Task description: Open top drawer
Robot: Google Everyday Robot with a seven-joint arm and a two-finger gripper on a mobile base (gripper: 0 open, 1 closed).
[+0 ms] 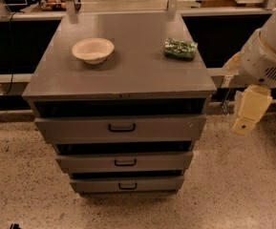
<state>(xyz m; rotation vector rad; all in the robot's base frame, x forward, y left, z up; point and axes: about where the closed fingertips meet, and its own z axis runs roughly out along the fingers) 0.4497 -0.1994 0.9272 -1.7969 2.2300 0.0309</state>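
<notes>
The top drawer (121, 128) is the widest grey front of three, with a small black centre handle (122, 127). It sits just under the cabinet top (128, 75), with a dark gap above its front. The narrower middle drawer (124, 162) and the smallest bottom drawer (127, 185) are below it. My gripper (246, 120), cream-coloured, hangs from the white arm (266, 56) at the right. It is beside the cabinet's right edge, higher than the top drawer, apart from the drawer and well right of the handle.
A cream bowl (93, 50) and a green packet (180, 48) lie on the cabinet top. A counter with dark panels (13, 42) runs behind the cabinet. Speckled floor (27, 185) spreads in front and on both sides.
</notes>
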